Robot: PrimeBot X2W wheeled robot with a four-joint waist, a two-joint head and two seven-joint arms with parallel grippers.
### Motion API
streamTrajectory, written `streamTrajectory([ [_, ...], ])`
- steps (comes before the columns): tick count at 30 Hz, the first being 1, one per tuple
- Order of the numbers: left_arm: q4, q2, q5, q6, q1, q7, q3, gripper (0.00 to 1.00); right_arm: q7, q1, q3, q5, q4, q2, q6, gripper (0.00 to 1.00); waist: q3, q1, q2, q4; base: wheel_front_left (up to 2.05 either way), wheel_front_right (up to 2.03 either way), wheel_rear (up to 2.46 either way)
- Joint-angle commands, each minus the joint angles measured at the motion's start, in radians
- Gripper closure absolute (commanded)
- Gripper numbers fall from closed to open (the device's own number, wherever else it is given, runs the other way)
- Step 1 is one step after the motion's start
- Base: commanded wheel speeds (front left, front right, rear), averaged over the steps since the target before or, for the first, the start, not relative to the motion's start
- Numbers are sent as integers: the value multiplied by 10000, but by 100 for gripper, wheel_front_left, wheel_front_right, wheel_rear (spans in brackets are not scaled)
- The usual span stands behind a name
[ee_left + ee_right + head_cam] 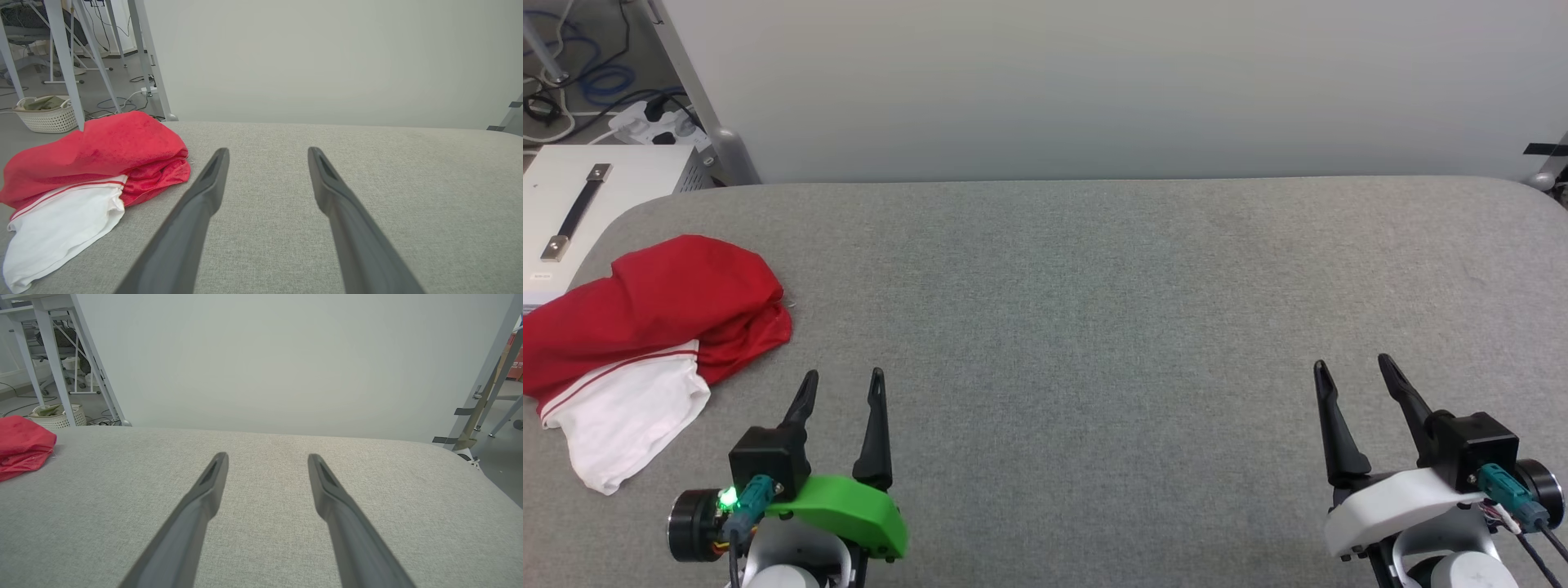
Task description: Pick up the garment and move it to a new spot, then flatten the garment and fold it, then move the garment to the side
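The garment [654,327] lies crumpled in a heap on the grey fabric-covered table [1094,327]. In the head view it is at about 9 o'clock, right at the table's left edge. Most of the heap is red. One white sleeve [629,416] spreads out from it toward 6 o'clock, and a red-and-white striped trim [621,371] runs where the sleeve meets the red cloth.

The left gripper [843,373] is at about 7 o'clock in the head view. Its two dark fingers stand wide apart and point toward 12 o'clock, with nothing between them. The garment is at about 10 o'clock from this gripper, near it but not touching. In the left wrist view the red folds lie at 9 o'clock, beside the left finger, with a strip of bare table between them.

The right gripper [1352,362] is at about 5 o'clock in the head view. Its fingers are also spread wide and empty, over bare table and well apart from the garment. In the right wrist view an edge of the red cloth shows at 9 o'clock. The fingertips of both grippers are above the table, not touching it.

Off the table, at about 10 o'clock, stands a white box [596,204] with a black handle [576,212]. Farther away, toward 11 o'clock, a white power strip [654,122] lies on the floor with cables. In the left wrist view a white woven basket [47,116] stands on the floor between grey metal legs [65,61]. A pale wall [1094,82] stands behind the table at 12 o'clock.
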Motion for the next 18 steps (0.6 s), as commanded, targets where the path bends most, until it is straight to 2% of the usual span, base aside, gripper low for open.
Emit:
streamTrajectory([
  [1,113,-20,-99,-63,226,-104,-28,0,-105,143,2,76,57,11,-4,0,0,0,0,4,0,0,0],
  [18,554,-27,-475,-190,219,-500,-167,0,-495,135,-34,274,241,15,-6,0,120,0,0,70,0,0,0],
])
